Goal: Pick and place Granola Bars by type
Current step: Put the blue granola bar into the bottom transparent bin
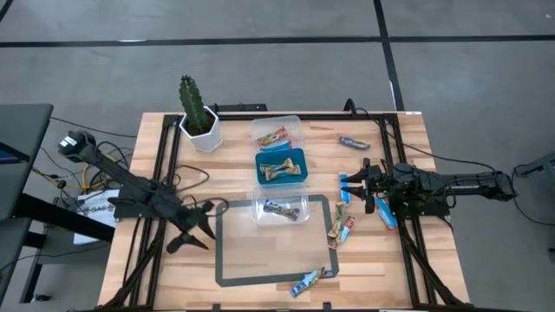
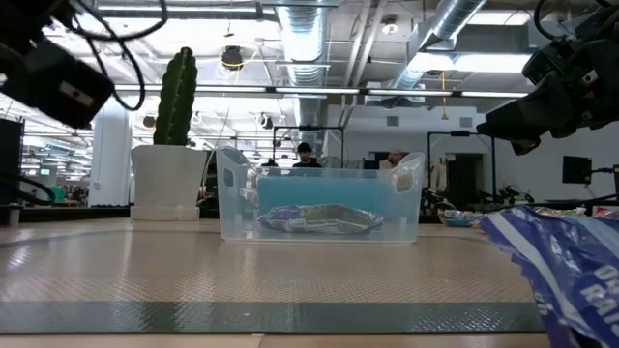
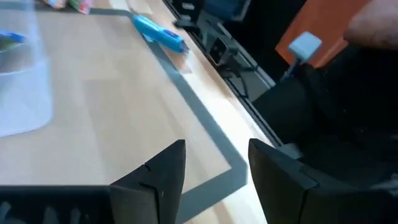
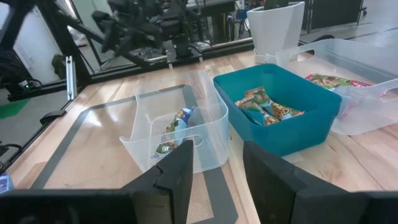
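Three tubs stand in a row down the table's middle. The far clear tub (image 1: 277, 133) holds red-and-green bars, the blue tub (image 1: 281, 166) brown-gold bars (image 4: 268, 109), and the near clear tub (image 1: 280, 208) a blue bar (image 4: 175, 127). Loose granola bars lie right of the tubs: one (image 1: 354, 141) far off, blue ones (image 1: 386, 212) by the right arm, mixed ones (image 1: 342, 228), and one (image 1: 310, 279) at the mat's near edge. My left gripper (image 1: 201, 227) is open over the mat's left edge. My right gripper (image 1: 354, 185) is open, pointing at the tubs, with nothing between its fingers.
A cactus in a white pot (image 1: 199, 121) stands at the far left. A grey-bordered mat (image 1: 227, 260) covers the near middle, with bare room between the near tub and my left gripper. Black frame rails (image 1: 408, 251) run along both table sides.
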Controlling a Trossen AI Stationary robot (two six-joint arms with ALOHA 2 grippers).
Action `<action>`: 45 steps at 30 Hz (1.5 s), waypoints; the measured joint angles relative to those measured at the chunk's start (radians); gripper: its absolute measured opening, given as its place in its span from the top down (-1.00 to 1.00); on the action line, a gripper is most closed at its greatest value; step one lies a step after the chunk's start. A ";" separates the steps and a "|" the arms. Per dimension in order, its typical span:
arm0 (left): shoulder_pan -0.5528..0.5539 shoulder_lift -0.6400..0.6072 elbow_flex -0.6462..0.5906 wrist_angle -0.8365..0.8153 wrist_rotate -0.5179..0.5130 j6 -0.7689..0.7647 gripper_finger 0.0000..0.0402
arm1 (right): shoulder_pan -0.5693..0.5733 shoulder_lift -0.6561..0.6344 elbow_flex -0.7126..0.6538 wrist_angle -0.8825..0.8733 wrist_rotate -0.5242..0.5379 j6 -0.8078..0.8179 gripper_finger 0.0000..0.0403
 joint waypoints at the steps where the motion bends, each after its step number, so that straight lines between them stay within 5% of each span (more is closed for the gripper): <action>1: 0.013 -0.043 -0.022 -0.012 0.006 0.001 0.16 | 0.000 0.000 0.000 0.000 0.000 0.000 0.34; 13: 0.188 -0.363 -0.056 -0.213 -0.028 0.175 0.16 | 0.000 0.000 0.000 0.000 0.000 0.000 0.34; 18: 0.230 -0.418 -0.088 -0.144 -0.142 0.251 0.16 | 0.000 0.000 0.000 0.000 0.000 0.000 0.33; 29: 0.353 -0.515 -0.181 0.020 -0.147 0.338 0.16 | 0.000 0.000 0.000 0.000 0.000 0.000 0.33; 45: 0.478 -0.693 -0.200 -0.087 -0.148 0.350 0.16 | 0.000 0.000 0.000 0.000 0.000 0.000 0.34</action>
